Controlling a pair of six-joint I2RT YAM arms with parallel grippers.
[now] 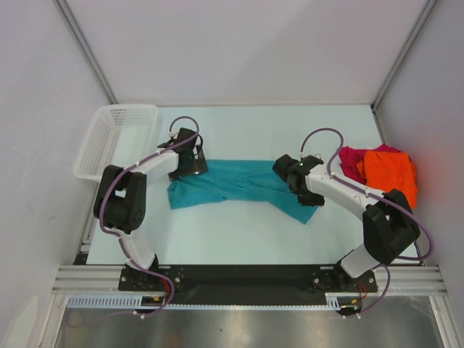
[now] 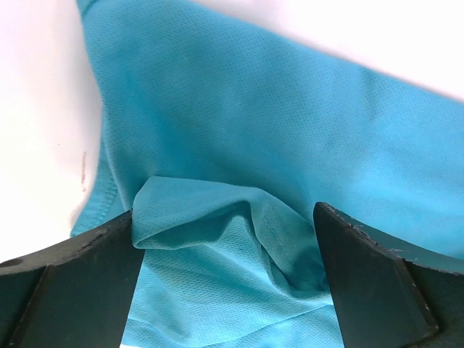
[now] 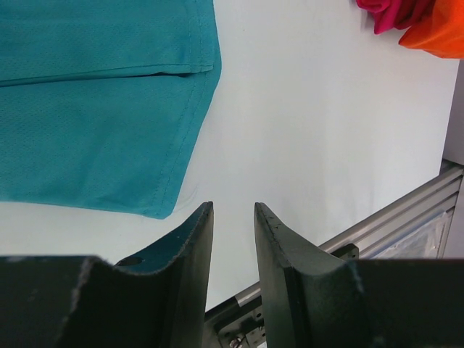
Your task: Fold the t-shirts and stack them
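Folding, we judge, has barely begun: the teal t-shirt point(image 1: 239, 185) lies rumpled beneath our wide-open left claw point(image 2: 225, 212), its hem beside our narrow, empty right claw point(image 3: 233, 216); orange t-shirt point(image 1: 392, 175) and magenta t-shirt point(image 1: 352, 160) sit heaped off to that claw's right

From above, we lose the far-left corner of the teal t-shirt point(image 1: 232, 185) under the left gripper point(image 1: 190, 170), and part of its right end under the right gripper point(image 1: 310, 196). The magenta t-shirt point(image 1: 353, 161) lies partly beneath the orange t-shirt point(image 1: 391, 174). The right wrist view crops both at its top edge.
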